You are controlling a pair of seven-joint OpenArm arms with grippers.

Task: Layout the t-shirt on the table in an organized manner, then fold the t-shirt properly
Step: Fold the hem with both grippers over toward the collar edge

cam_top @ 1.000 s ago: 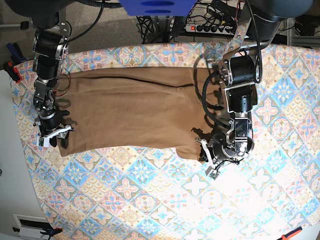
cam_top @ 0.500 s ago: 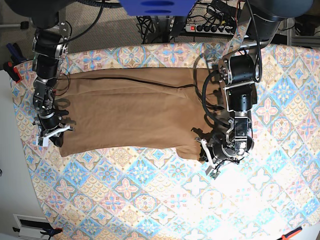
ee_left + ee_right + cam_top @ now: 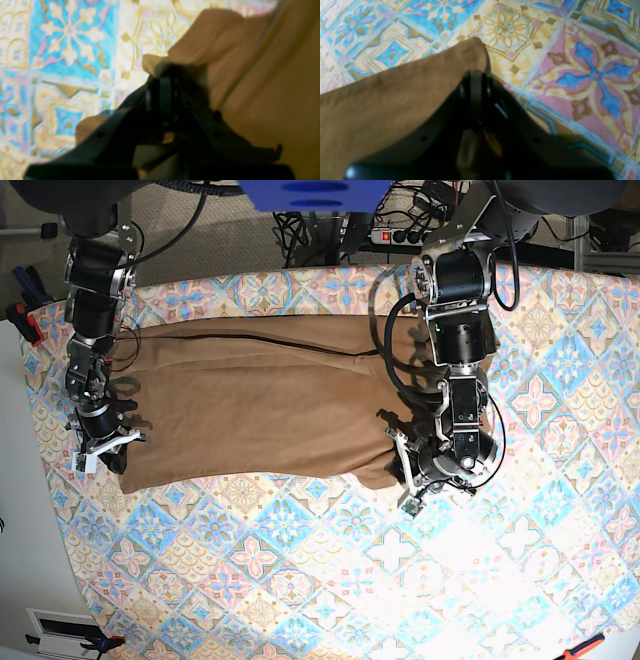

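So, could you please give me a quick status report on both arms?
Left pincer shut on t-shirt corner. Right pincer shut on opposite corner. Shirt flat on table. Nothing in the way.

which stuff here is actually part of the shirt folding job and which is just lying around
Part of the job:
- t-shirt
- table
- left gripper, shut on the shirt's edge
- right gripper, shut on a shirt corner

Just lying about:
- power strip behind the table
- orange-handled clamp at the near edge
- red clamp at the side
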